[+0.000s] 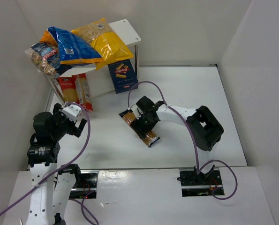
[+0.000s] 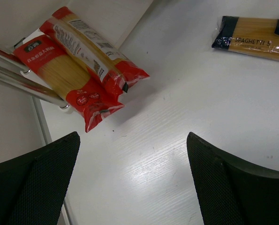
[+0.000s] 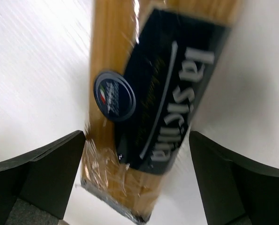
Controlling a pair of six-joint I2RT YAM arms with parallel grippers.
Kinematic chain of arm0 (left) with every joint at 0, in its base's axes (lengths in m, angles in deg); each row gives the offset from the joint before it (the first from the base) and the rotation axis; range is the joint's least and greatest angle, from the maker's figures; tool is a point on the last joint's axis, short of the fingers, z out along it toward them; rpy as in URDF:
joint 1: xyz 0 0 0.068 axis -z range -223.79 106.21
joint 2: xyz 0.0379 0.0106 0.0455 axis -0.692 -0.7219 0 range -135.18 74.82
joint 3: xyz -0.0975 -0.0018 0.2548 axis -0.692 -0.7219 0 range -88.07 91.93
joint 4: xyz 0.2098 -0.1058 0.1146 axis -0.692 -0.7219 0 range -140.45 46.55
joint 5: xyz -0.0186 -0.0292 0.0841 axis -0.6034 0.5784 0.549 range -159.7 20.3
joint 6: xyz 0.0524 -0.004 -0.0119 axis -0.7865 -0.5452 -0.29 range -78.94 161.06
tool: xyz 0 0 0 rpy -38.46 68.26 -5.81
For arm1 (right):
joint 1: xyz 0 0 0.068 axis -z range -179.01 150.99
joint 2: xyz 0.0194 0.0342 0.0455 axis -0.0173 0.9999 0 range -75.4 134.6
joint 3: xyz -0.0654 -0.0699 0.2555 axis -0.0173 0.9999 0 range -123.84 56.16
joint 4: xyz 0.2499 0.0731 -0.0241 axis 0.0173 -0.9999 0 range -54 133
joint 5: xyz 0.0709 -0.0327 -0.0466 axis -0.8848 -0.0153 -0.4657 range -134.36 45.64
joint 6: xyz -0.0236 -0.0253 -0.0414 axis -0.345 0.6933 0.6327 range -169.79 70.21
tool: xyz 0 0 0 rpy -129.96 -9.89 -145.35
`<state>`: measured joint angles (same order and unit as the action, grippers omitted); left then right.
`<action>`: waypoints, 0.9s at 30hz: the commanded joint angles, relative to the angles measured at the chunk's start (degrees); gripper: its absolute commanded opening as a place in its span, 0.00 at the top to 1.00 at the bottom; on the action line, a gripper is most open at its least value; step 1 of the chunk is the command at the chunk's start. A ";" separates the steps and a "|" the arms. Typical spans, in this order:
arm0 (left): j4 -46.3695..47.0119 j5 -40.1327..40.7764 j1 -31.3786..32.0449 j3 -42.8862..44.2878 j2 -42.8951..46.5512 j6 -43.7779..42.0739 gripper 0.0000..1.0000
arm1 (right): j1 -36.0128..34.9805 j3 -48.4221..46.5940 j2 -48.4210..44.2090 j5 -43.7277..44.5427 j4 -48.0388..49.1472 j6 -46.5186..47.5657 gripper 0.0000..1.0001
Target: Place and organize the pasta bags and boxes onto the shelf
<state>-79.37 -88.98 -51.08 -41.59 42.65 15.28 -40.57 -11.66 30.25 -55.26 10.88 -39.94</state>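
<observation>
While three bags (image 1: 78, 47) crowd the shelf (image 1: 127, 28) top, one carton (image 1: 123, 75) stands beneath and two red packs (image 2: 83, 70) sit by its left leg. One dark pack (image 3: 148, 103) lies mid-desk (image 1: 200, 93) between the wide-spread right fingers (image 3: 50, 168). The left fingers (image 2: 36, 178) gape, empty. Open desk lies rightward.
</observation>
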 commanded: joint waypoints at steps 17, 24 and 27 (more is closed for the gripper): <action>2.88 1.62 0.17 -0.78 -0.36 1.79 0.00 | -5.55 -3.38 11.60 2.37 -4.52 2.71 1.00; 1.82 -1.71 0.17 -0.78 -0.88 0.73 0.00 | -3.54 -9.16 -4.73 -14.82 -10.49 11.67 1.00; 0.07 -6.08 0.17 1.68 -3.86 -1.28 0.00 | 1.12 -13.47 -7.56 -26.34 -17.07 17.47 1.00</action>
<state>-78.67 -89.57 -51.08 -42.29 41.23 15.55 -42.73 -18.91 29.79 -66.95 1.22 -29.36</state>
